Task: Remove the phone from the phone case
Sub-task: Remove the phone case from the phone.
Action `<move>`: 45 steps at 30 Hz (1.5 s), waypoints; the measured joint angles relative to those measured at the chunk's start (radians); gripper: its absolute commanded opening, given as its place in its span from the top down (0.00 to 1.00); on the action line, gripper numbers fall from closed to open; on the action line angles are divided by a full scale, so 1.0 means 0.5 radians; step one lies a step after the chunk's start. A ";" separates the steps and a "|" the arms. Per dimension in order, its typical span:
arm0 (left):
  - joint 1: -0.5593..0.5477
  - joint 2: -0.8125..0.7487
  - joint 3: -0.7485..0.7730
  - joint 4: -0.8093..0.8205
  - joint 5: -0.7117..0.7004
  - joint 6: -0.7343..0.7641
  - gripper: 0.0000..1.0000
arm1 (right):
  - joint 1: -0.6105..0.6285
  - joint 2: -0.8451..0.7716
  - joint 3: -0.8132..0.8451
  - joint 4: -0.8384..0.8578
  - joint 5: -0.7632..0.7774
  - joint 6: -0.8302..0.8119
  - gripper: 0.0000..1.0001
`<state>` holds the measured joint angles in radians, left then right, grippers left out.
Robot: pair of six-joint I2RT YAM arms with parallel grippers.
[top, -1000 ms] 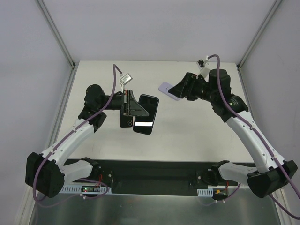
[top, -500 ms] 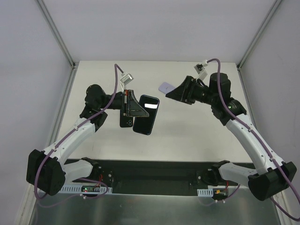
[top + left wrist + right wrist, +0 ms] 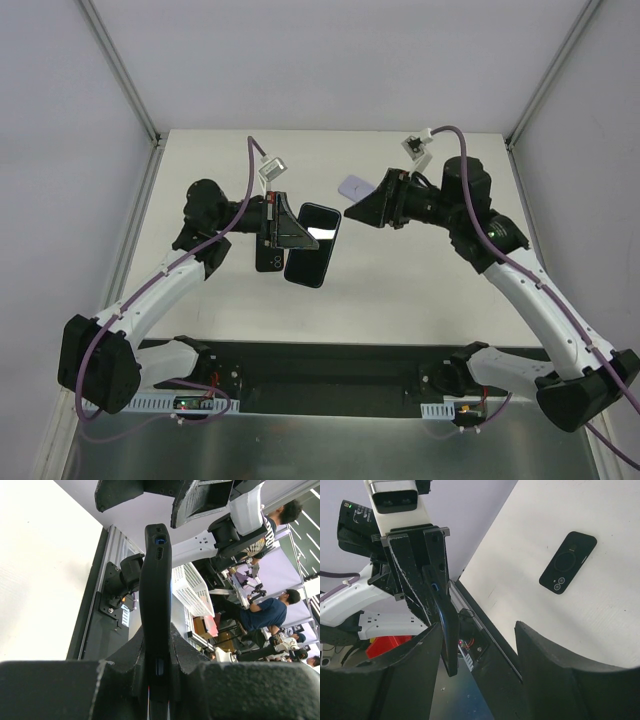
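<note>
Left wrist: left tool (image 3: 156, 655) is pinching the phone (image 3: 156, 580) edgewise; spread right tool (image 3: 479, 636) is risking knocking it loose.

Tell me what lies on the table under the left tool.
A black phone-shaped piece, back up, showing two round camera spots. Seen from above, the left tool and the phone it grips cover its upper end.
</note>
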<state>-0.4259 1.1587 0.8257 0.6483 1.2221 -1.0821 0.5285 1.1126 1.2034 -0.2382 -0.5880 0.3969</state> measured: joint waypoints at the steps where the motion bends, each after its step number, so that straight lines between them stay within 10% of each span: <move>1: 0.000 0.000 0.000 0.001 0.001 0.001 1.00 | 0.009 0.005 0.011 -0.005 0.002 -0.014 0.38; 45: 0.048 -0.002 -0.008 -0.247 -0.113 -0.059 1.00 | 0.182 0.404 0.150 -0.051 0.266 -0.278 0.38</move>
<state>-0.4019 1.1580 0.8215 0.5247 1.1656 -1.1114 0.6193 1.3148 1.2785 -0.2638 -0.4553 0.2581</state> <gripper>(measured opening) 0.121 0.598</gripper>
